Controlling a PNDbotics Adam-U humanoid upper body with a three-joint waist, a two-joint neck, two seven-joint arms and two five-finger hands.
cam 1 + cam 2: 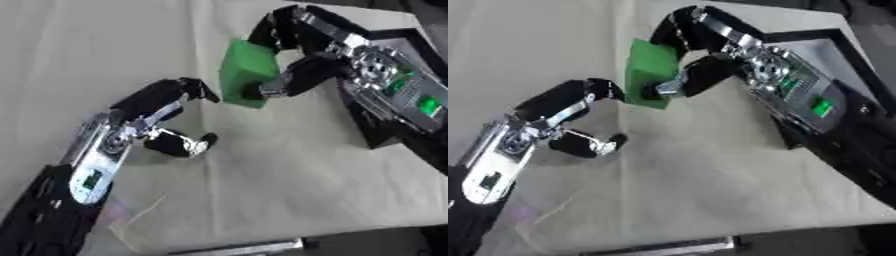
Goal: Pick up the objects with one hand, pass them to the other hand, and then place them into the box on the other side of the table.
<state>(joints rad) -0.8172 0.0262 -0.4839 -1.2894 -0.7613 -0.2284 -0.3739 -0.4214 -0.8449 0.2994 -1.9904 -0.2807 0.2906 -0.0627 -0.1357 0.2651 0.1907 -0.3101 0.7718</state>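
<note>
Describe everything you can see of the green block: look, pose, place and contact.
The green block is a plain, matte, box-shaped solid of one colour, looking like foam or plastic. It is tilted, over the beige cloth. The right hand pinches it, fingers across its top, thumb on its near face. The left hand is open, its fingertips to the side of the block and lower.

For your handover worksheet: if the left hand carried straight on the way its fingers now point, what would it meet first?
Most likely the black-sided box beyond the green block; the left hand points up-right and would pass under the raised block, though depth is unclear.

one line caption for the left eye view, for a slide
Right robot hand holds a green block above the table, left robot hand open beside it.
</note>
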